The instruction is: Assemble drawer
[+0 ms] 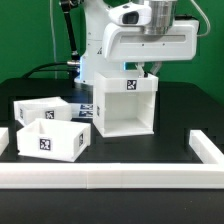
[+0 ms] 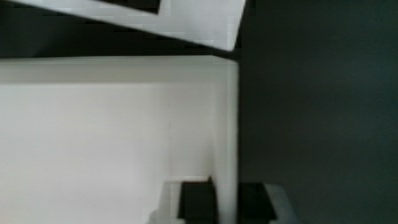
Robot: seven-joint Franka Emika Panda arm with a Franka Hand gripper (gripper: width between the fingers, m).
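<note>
The drawer's large white hollow housing [image 1: 124, 105] stands upright on the black table, open side toward the camera, with a square tag on its top front. My gripper [image 1: 150, 70] comes down on the housing's top edge at the exterior view's right. In the wrist view the housing's thin wall [image 2: 228, 120] runs between my two black fingers [image 2: 196, 200], and the pads press against it on both sides. The gripper [image 2: 226, 192] is shut on that wall. Two smaller white trays [image 1: 41, 110] [image 1: 52, 139] with tags sit at the exterior view's left.
Long white border rails run along the front [image 1: 110, 178] and the exterior view's right [image 1: 207, 150] of the table. A flat tagged board [image 1: 84, 108] lies behind the trays. The robot's base and cables stand behind the housing.
</note>
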